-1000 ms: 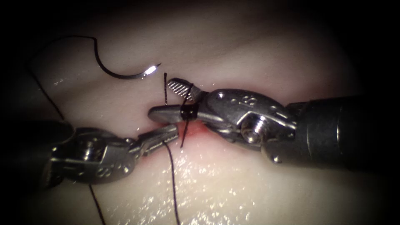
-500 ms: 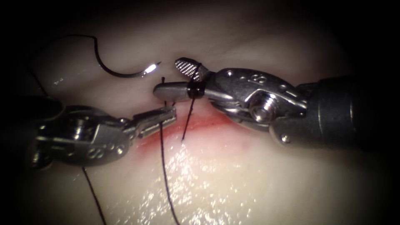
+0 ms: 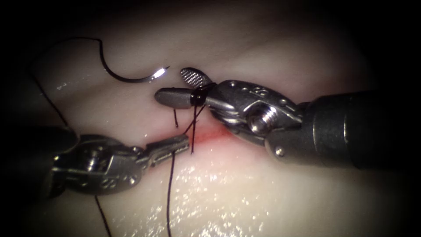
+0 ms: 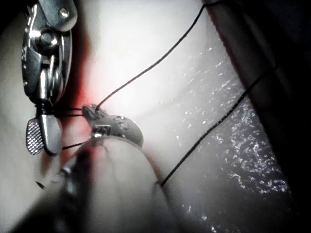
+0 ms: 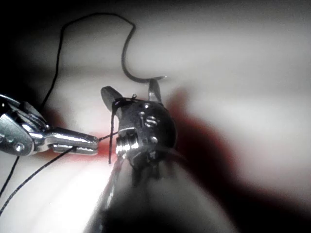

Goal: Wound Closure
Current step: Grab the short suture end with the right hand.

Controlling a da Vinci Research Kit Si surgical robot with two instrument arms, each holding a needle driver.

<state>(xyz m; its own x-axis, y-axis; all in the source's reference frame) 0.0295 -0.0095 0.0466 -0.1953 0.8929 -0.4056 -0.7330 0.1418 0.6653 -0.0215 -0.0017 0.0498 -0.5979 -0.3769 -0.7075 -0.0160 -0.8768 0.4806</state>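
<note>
The curved needle (image 3: 127,70) lies free on the tissue (image 3: 272,193), up and to the left of the cut (image 3: 210,137), held by neither tool and not in the tissue, its bright tip pointing toward the right arm's end effector (image 3: 182,87). That points, as a judgement, to the stitch being placed and knot-tying being under way. The right end effector hangs over the cut with its jaws apart, and the thread (image 3: 169,193) is wound in a dark band around its lower jaw; nothing lies between the jaws. From that wrap, strands drop toward the red fluid (image 3: 219,134) at the cut, and a short cut-looking end hangs loose beside them. The left arm's end effector (image 3: 177,142), on the left of the cut, is closed on the thread close to the wound, the long strand trailing away below it. No finished knot is visible on the cut, so tightening and trimming appear to remain.
</note>
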